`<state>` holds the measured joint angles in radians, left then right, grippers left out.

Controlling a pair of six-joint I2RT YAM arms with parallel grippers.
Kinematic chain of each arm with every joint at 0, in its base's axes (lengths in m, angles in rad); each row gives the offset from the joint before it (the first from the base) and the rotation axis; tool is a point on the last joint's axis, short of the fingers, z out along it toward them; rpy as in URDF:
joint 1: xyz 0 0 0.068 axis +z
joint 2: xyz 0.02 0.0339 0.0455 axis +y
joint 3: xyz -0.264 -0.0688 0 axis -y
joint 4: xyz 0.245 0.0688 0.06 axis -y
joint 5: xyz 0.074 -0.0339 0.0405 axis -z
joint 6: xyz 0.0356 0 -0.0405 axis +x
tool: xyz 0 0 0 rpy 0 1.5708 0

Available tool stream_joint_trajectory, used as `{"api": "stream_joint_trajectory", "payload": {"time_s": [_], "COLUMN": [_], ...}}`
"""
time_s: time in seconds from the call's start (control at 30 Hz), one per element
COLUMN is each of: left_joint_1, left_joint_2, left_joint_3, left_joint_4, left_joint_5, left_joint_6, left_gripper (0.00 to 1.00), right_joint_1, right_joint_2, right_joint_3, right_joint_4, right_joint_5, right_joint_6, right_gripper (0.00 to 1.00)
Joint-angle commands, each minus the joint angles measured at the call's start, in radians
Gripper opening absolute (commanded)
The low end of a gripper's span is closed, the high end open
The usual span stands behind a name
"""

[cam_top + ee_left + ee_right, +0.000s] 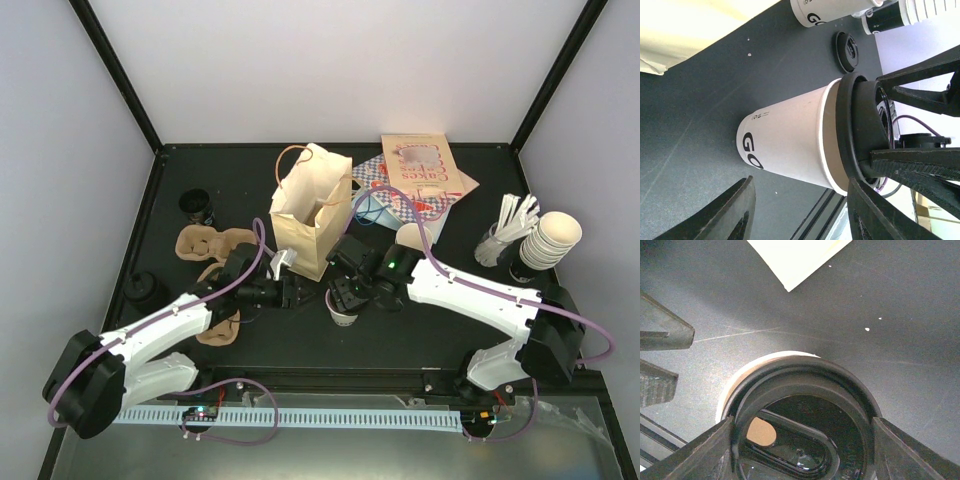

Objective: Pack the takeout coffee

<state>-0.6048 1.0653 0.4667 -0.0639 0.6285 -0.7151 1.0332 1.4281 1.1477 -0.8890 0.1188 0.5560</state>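
The takeout coffee (790, 145) is a cream-white paper cup marked "GO" with a black lid (805, 390). It stands upright on the dark table, just in front of the open tan paper bag (310, 205). From above, my right gripper (802, 424) is shut on the lid's rim, one finger on each side. My left gripper (800, 182) reaches in from the left and is open. Its fingertips (740, 200) stop just short of the cup's side, not touching it. In the top view the cup (343, 316) mostly hides under the right gripper (345, 296), with the left gripper (290, 295) beside it.
Brown cup carriers (205, 243) lie at the left, with loose black lids (197, 205) near them. Printed flat bags (415, 175) lie behind the bag. Nested lidless cups (550, 240) and white sticks (515, 215) stand at the right. Another cup (835, 12) and a lid (847, 50) lie beyond.
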Motion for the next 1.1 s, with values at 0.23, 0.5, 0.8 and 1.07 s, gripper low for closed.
{"api": "stream_joint_trajectory", "payload": {"time_s": [0.23,0.5,0.8,1.07], "left_joint_1": [-0.009,-0.01,-0.012,-0.021], "left_joint_2": [-0.022,-0.005,0.039,0.057], "left_joint_3": [-0.006,-0.019,-0.02,-0.016], "left_joint_4": [0.015,0.022,0.049,0.064], "left_joint_5": [-0.045,-0.05,-0.028,-0.025], "left_joint_6": [-0.006,-0.013,-0.017,-0.02], "left_gripper": [0.51,0.49,0.42,0.39], "right_joint_1": [0.03,0.042,0.045,0.046], "right_joint_2": [-0.031,-0.003,0.012,0.011], "right_joint_3": [0.013,0.009,0.003,0.018], "right_joint_4": [-0.012,0.004,0.024,0.008], "right_joint_5": [0.032,0.028,0.012,0.058], "right_joint_6": [0.002,-0.001,-0.008,0.001], "right_gripper": [0.72,0.72,0.72,0.72]}}
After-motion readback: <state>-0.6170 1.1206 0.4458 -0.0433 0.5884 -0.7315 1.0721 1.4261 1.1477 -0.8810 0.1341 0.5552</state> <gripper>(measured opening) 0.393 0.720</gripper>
